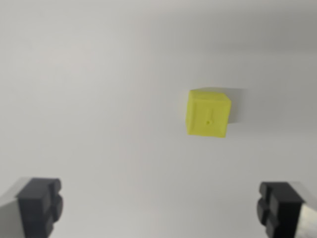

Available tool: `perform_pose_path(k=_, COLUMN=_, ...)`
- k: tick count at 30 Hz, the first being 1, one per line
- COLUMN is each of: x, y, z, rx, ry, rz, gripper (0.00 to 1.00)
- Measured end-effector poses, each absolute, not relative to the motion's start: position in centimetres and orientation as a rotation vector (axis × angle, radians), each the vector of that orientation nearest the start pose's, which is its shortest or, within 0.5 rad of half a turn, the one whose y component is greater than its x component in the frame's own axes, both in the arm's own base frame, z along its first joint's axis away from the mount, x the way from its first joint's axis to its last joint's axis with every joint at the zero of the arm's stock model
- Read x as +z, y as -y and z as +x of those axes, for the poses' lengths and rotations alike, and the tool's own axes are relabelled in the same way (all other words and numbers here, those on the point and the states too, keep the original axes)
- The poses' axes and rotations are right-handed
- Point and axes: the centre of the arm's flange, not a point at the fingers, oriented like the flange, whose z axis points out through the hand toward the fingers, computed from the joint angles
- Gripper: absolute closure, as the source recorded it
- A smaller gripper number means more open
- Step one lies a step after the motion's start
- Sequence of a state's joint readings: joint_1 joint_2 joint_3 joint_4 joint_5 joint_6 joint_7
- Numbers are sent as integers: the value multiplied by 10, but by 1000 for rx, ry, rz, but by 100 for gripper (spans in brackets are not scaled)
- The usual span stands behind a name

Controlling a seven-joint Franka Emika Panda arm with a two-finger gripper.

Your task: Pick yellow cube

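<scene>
A small yellow cube [208,113] rests on a plain white surface [99,99], a little to the wrist view's right of centre and in the upper half. A tiny hole marks its facing side. My gripper [161,206] is open, its two dark fingertips [40,204] showing at the bottom corners, far apart. The cube lies ahead of the fingers, nearer the right one, with nothing between them.
A soft shadow falls to the right of the cube. Only the bare white surface fills the remaining view.
</scene>
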State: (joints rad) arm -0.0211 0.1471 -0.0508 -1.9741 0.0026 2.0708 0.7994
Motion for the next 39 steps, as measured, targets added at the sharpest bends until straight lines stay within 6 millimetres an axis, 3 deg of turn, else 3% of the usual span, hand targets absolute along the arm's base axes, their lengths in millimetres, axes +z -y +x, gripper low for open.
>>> perform_pose_path(k=8, x=389, y=43, z=577, rx=68, ry=-1337, rz=-2866, gripper=0)
perform_pose_path(k=39, x=312, y=63, z=559, rx=44, ry=-1336, rz=-2860, gripper=0)
